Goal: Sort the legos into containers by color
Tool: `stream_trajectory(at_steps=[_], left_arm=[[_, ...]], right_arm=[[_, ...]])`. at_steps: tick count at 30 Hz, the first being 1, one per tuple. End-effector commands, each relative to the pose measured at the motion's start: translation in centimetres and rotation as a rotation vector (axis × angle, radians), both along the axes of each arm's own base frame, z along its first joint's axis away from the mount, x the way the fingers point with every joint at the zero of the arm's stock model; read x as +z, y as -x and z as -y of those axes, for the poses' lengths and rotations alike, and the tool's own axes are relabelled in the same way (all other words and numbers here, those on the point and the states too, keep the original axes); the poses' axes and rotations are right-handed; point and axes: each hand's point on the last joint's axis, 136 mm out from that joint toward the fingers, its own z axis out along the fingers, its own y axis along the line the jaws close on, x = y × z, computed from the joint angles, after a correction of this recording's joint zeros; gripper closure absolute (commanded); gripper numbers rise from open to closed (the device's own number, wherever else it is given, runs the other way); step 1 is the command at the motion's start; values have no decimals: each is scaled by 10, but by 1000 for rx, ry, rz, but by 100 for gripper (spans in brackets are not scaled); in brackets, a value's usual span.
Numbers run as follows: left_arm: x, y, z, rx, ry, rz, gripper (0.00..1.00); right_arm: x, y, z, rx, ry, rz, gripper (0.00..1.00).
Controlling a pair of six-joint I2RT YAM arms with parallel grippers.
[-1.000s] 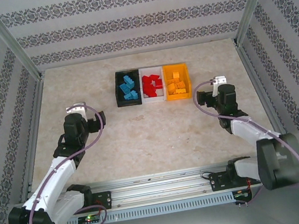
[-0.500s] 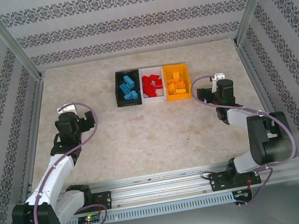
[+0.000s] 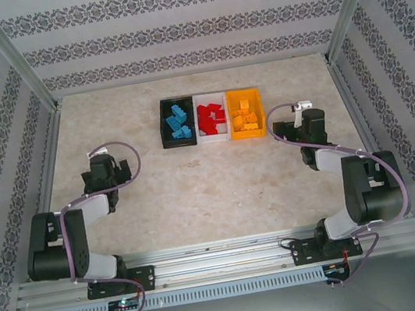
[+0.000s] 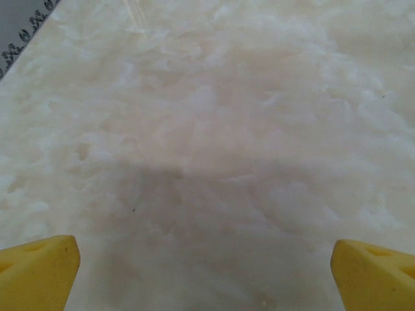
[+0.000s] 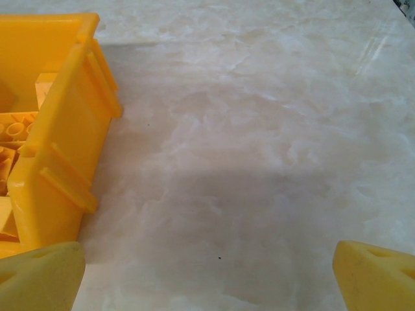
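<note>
Nearest, both arms sit folded low over the counter (image 3: pixel 221 193). The left hand (image 4: pixel 207 262) is spread wide and empty above bare marble. The right hand (image 5: pixel 207 269) is also wide and empty, just beside the orange bin (image 5: pixel 61 142). Farther back, three touching bins stand in a row: blue legos (image 3: pixel 178 122) in the black bin (image 3: pixel 164 127), red legos (image 3: pixel 211 118) in the white bin (image 3: pixel 208 97), and orange legos (image 3: pixel 244 118) in the orange one.

Ahead of the left tool (image 4: pixel 207 272), the pale marble-patterned desk (image 4: pixel 207 129) offers open passage, and nothing stands between its wide-spread jaws. Ahead and right of the right tool (image 5: pixel 207 278) the desk is equally free. Close on its left, the orange-yellow rectangular plastic bin (image 5: pixel 65 129) blocks the way, its ribbed wall just beside the left jaw.
</note>
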Motion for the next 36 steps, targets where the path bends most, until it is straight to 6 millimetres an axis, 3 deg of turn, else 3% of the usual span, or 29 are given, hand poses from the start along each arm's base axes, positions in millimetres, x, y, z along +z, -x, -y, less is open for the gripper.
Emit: stream_trajectory(at_steps=[1, 8, 12, 14, 16, 25, 36], left_arm=[[34, -37, 0, -10, 8, 165, 0], [27, -48, 13, -87, 15, 134, 0], [29, -32, 33, -211, 33, 265, 0], [32, -20, 28, -186, 20, 382, 0], [31, -15, 24, -161, 28, 379, 0], [27, -28, 26, -174, 26, 325, 0], [28, -27, 28, -186, 29, 335, 0]], right_arm=[[13, -10, -1, 7, -26, 45, 2], [10, -16, -3, 19, -27, 23, 2], [8, -17, -4, 26, -26, 12, 2], [8, -18, -4, 27, -24, 11, 2], [8, -18, -5, 31, -24, 8, 2], [6, -20, -8, 42, -14, -10, 2], [22, 15, -2, -11, 16, 256, 2]])
